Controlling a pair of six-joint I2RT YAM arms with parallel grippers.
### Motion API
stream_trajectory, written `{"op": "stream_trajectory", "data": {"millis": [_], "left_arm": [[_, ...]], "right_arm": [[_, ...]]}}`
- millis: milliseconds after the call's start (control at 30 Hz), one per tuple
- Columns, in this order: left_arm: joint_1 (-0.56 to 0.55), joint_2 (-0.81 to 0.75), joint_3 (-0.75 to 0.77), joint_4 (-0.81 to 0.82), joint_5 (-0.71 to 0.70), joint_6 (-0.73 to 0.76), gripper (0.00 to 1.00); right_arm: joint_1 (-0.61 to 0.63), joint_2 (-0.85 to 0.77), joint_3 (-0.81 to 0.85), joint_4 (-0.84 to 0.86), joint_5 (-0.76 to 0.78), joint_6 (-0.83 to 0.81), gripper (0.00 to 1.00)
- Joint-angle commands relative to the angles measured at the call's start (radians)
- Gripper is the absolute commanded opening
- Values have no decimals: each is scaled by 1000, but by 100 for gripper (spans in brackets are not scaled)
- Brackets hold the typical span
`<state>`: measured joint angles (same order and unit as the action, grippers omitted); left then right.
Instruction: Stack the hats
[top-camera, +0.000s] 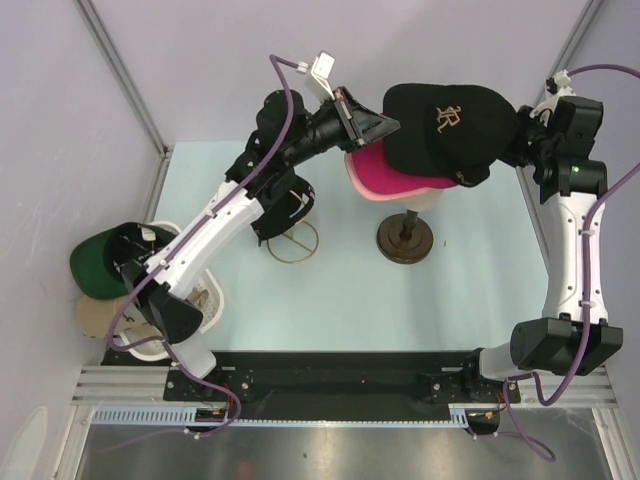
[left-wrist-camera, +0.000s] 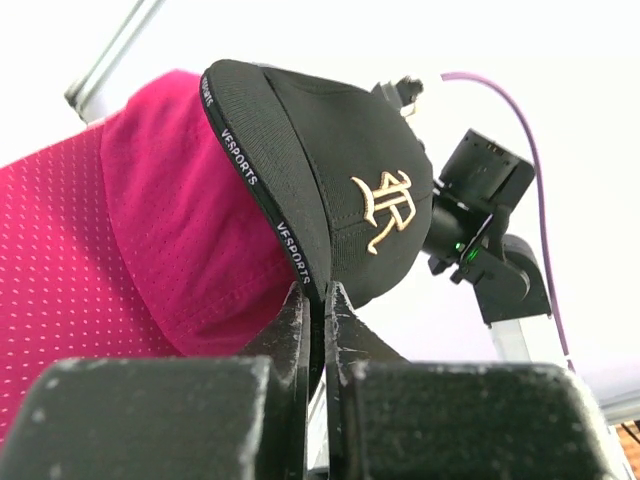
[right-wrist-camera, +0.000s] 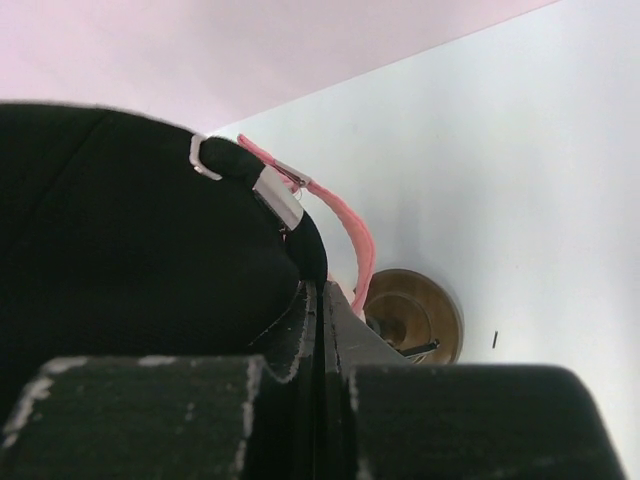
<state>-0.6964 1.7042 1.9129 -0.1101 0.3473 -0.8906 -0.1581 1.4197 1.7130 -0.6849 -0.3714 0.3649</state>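
Observation:
A black cap with a gold logo (top-camera: 445, 125) hangs over a magenta cap (top-camera: 385, 182) that sits on the mannequin head. A light pink edge (top-camera: 351, 172) shows under the magenta cap. My left gripper (top-camera: 385, 125) is shut on the black cap's brim (left-wrist-camera: 262, 190), with its tips (left-wrist-camera: 317, 300) beside the magenta cap (left-wrist-camera: 150, 240). My right gripper (top-camera: 515, 140) is shut on the black cap's back strap (right-wrist-camera: 305, 240), seen at the jaw tips (right-wrist-camera: 322, 295). A pink strap (right-wrist-camera: 345, 225) hangs beside it. A dark green cap (top-camera: 92, 262) and a tan cap (top-camera: 95, 318) lie at the far left.
The mannequin's round brown base (top-camera: 405, 240) stands mid-table and shows in the right wrist view (right-wrist-camera: 415, 315). A second stand with a gold ring base (top-camera: 292, 242) is left of it. A white mesh basket (top-camera: 165, 345) sits under the left arm. Walls close in on both sides.

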Motion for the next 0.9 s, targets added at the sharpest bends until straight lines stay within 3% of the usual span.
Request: {"op": "stream_trajectory", "data": {"millis": [0,167,367,567,867], "left_arm": [[29,-67,-11,105,-47,-27,0],[44,-74,-28,191,-60,-96,0],[93,-118,-173,279,-119,-243,0],[117,-130,-253,306,-108,-338,0],[126,-245,-459,290,-221,-439,0]], "right_arm": [[11,-24,98,-2,3,2,0],[11,-21,160,-16,6,8,0],[9,7,192,-15,6,14,0],[5,21,223,-34,14,9,0],[-9,-11,217,-100,38,-6,0]]}}
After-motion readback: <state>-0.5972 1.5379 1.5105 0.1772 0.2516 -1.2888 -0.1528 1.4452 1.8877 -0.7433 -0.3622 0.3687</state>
